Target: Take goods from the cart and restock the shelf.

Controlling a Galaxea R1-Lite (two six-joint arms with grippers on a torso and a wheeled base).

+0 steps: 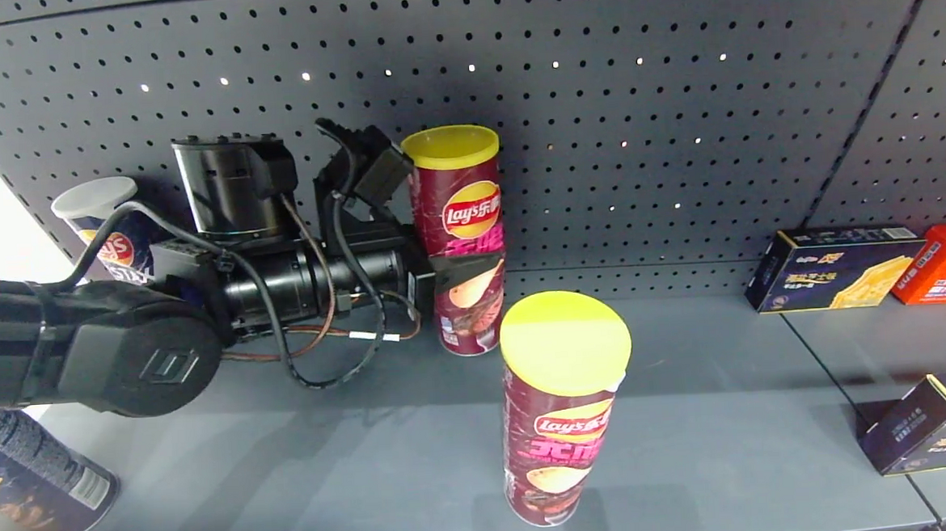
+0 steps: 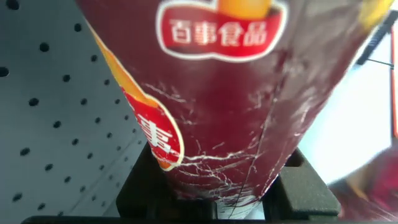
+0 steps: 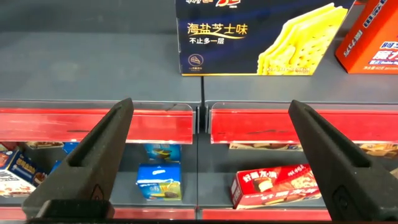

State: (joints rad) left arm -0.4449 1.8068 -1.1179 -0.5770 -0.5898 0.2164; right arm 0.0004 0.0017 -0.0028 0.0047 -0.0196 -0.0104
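Setting a maroon chip canister (image 1: 455, 210) upright at the rear of the grey shelf (image 1: 732, 414), the robot's left hand (image 1: 427, 272) is clamped around the tube's lower half. Its dark fingers (image 2: 303, 193) press on either side of the canister, close to the pegboard back panel (image 1: 676, 125). The canister's base is still above the shelf surface, so the placing step is not yet complete.

A second maroon canister (image 1: 566, 422), also yellow-lidded, stands nearer the shelf's front edge, forward of the left hand and clear of it. A blue canister with a white lid (image 1: 111, 236) stands behind the left arm, and a dark canister (image 1: 31, 483) lies on its side well forward of the hand, near the front edge.

The right hand (image 3: 202, 165) hangs wide and empty before the red price rails (image 3: 124, 124), below a dark cracker box (image 3: 261, 37).

The next move probably calls for the left hand to carry the tube on and lower it to the shelf before opening. It would need to do so without tipping the tube or brushing the front canister.
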